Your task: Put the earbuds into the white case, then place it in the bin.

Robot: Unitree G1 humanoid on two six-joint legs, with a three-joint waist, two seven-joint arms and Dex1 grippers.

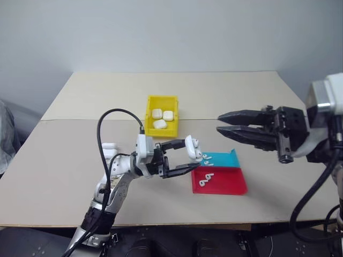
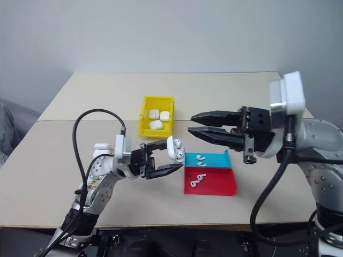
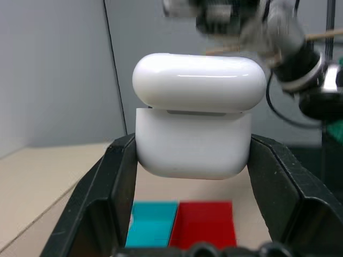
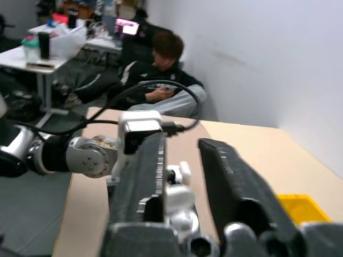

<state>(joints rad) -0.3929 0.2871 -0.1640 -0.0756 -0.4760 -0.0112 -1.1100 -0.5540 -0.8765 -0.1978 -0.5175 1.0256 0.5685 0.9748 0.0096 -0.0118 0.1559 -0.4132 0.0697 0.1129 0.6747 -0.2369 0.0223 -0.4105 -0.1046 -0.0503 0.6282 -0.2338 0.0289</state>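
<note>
My left gripper point(image 1: 187, 157) is shut on the white case point(image 1: 193, 148), held above the table just left of the trays. In the left wrist view the case point(image 3: 194, 143) sits between both fingers with its lid wide open. Tiny white earbuds lie in the blue tray point(image 1: 207, 158) and in the red tray point(image 1: 206, 181). The yellow bin point(image 1: 161, 100) stands behind, with three white cases point(image 1: 162, 119) inside. My right gripper point(image 1: 218, 123) hovers higher at the right, pointing left toward the held case, open by a narrow gap with nothing between its fingers.
The shallow blue tray point(image 1: 224, 159) and red tray point(image 1: 228, 186) lie one behind the other in the middle front. A white object point(image 1: 109, 145) sits on the table behind my left arm. A person point(image 4: 161, 69) sits beyond the table's far left end.
</note>
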